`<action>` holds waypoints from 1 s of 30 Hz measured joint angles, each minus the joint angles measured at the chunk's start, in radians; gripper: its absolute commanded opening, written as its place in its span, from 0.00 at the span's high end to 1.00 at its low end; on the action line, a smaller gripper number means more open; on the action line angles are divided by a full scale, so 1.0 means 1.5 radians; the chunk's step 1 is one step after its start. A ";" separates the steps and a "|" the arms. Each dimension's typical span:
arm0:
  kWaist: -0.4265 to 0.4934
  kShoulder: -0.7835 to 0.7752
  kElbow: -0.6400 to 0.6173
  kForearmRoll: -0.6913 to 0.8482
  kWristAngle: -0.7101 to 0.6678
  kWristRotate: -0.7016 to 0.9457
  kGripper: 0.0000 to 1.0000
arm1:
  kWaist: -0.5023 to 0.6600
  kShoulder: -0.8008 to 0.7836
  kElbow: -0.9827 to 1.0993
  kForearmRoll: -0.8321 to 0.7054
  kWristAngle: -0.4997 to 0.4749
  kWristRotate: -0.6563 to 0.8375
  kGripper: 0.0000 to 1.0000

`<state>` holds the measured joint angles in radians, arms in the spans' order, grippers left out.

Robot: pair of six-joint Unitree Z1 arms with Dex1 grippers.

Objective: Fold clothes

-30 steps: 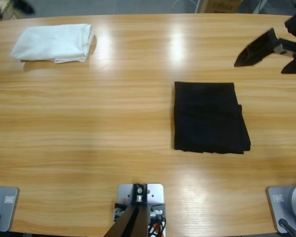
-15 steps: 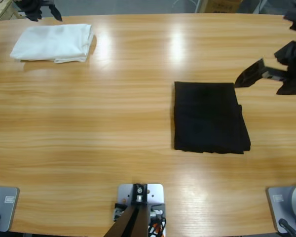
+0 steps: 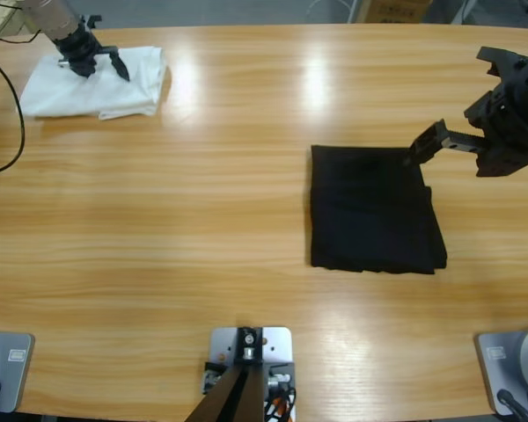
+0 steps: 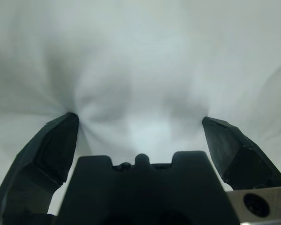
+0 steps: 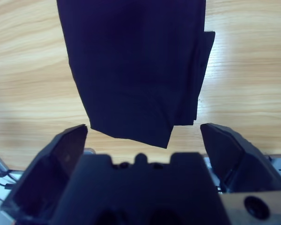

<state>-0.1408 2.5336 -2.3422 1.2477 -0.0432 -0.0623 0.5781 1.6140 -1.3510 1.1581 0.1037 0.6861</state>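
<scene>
Compared with half a second ago, I see the left gripper (image 3: 95, 63) now fully in view at the worktop's (image 3: 202, 176) far left corner, down over the white folded garment (image 3: 132, 83); earlier it was only at the edge. The right gripper (image 3: 422, 145) has moved inward, nearer the black polo shirt (image 3: 374, 209). The shirt itself has not moved.

The shirt lies folded flat, right of the worktop's centre. In the right wrist view its near corner (image 5: 131, 70) sits between the spread jaws, which hold nothing. The left jaws are likewise spread wide, tips pressing into the white cloth (image 4: 140, 70), nothing clamped.
</scene>
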 measured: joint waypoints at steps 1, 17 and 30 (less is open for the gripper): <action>-0.005 -0.015 0.034 -0.010 0.000 0.008 0.00 | 0.000 0.000 0.003 0.000 0.000 0.000 0.00; -0.416 -0.377 0.790 -0.406 0.026 0.268 0.00 | -0.002 -0.119 0.094 -0.027 0.031 0.032 0.00; -0.597 -0.433 0.846 -0.406 0.139 0.432 0.00 | -0.002 -0.248 0.212 -0.082 0.062 0.056 0.00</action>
<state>-1.0363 1.8839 -1.0726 0.6382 0.1649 0.5861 0.5757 1.2414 -1.0327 1.0356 0.1973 0.7707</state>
